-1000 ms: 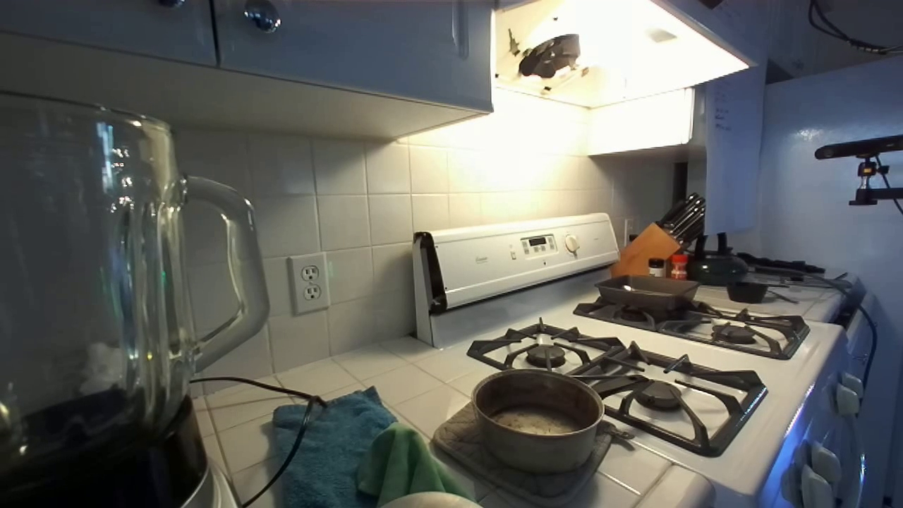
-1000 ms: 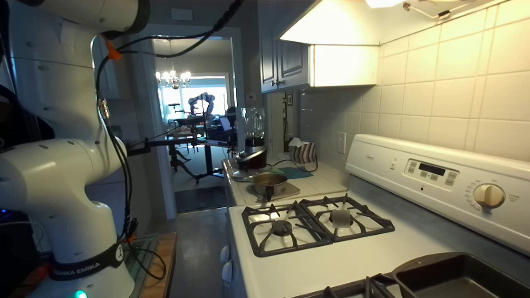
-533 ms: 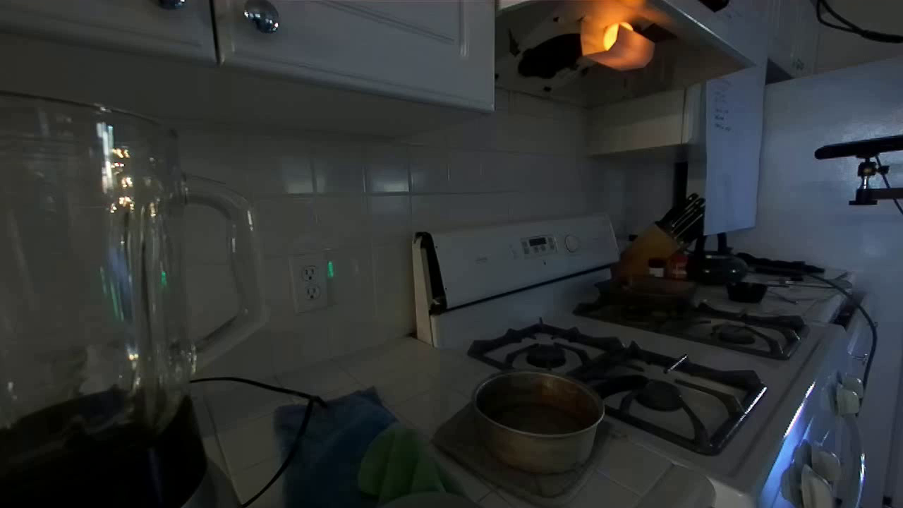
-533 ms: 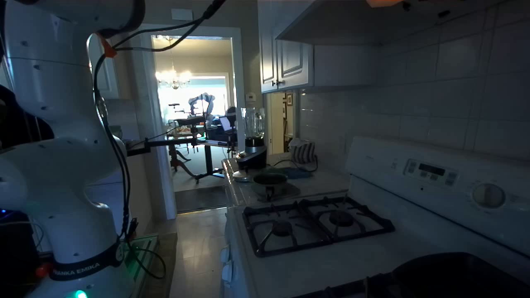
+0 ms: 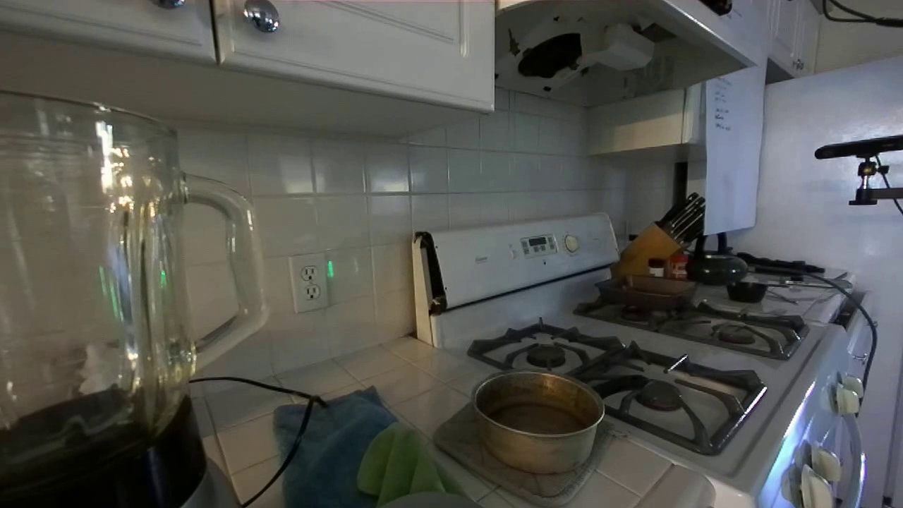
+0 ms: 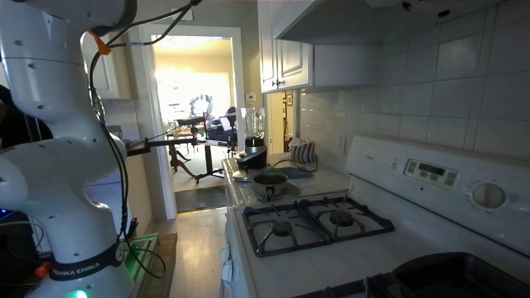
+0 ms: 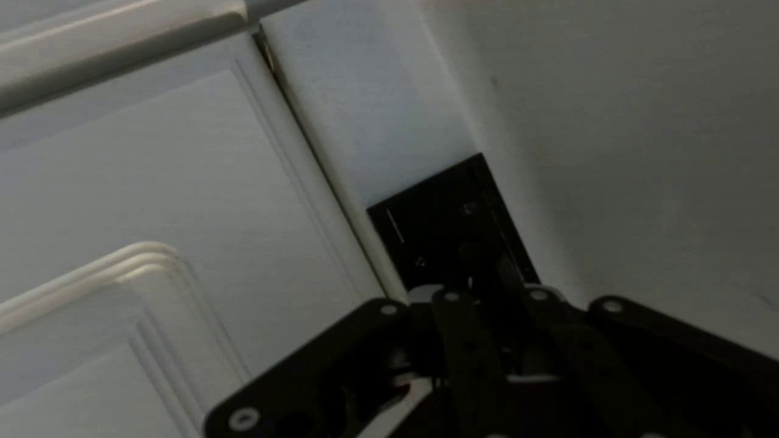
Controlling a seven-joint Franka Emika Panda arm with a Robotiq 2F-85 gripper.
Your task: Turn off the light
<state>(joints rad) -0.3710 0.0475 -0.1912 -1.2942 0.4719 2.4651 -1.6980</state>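
In the wrist view my gripper (image 7: pixel 494 295) shows at the bottom of the frame, its fingers (image 7: pixel 456 316) near each other; my jaws are nearly closed, at the black panel (image 7: pixel 426 219) at mid-frame, beside a cabinet door (image 7: pixel 182 182). The hood light (image 5: pixel 624 49), a white box at the upper right in an exterior view, is unlit beneath the range hood (image 5: pixel 712 28). My arm (image 6: pixel 66 165) fills the left of an exterior view.
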